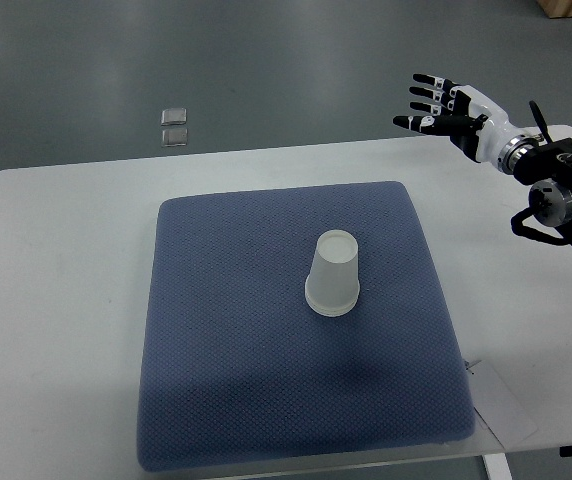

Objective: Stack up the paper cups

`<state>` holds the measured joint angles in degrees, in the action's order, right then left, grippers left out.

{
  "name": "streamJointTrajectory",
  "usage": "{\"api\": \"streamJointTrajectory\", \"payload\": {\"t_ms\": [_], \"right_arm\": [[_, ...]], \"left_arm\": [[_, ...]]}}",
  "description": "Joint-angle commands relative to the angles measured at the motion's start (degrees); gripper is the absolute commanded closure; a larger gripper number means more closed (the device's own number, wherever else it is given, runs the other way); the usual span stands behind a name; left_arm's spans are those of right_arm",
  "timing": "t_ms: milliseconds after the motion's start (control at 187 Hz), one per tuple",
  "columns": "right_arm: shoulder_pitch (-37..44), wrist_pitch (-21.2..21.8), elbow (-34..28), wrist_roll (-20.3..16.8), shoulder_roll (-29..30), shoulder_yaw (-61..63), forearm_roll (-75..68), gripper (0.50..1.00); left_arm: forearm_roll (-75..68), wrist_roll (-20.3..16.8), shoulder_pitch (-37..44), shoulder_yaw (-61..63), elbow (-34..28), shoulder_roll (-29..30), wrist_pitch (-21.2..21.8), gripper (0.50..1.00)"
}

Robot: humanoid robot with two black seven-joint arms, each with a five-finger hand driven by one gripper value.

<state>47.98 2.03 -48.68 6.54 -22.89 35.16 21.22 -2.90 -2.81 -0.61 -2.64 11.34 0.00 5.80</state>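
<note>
My right hand (436, 105) hangs raised over the far right corner of the table (56, 270), fingers spread and straight, holding nothing. Its arm comes in from the right edge of the view. I see no left arm at all, so the right hand is the only one placed to work.

From that hand the cup (334, 273) lies toward me and to the left, well apart from the fingertips. It stands upside down near the middle of the blue mat (226, 330), wide rim on the fabric and closed base up, so its long axis is upright. The reach I judge is coming would be a diagonal drop inward and to the left, with the palm turned to meet the cup's side wall.

It may be one cup or several already nested; from this steep angle I cannot tell, and I see no other loose cup on the mat or table.

The mat covers most of the table's centre. A white tag (501, 400) lies just off its near right corner. Beyond the far table edge, two small clear squares (174, 126) sit on the grey floor (296, 60).
</note>
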Motion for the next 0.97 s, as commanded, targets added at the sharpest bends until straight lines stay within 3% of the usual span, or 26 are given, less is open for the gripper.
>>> {"api": "streamJointTrajectory", "payload": {"t_ms": [0,369,967], "right_arm": [[-0.8,-1.0,0.2,0.0,1.3,0.0,-2.2,0.591],[-4.0,-3.0,3.3,0.2,7.3,3.6,-4.3,0.589],[-6.9,-2.9,3.4,0.9,9.0,5.7,-4.0,0.587]], "left_arm": [[0.0,0.0,0.0,0.0,0.0,0.0,0.0,0.5],[0.0,0.0,0.0,0.0,0.0,0.0,0.0,0.5],[0.0,0.0,0.0,0.0,0.0,0.0,0.0,0.5]]}}
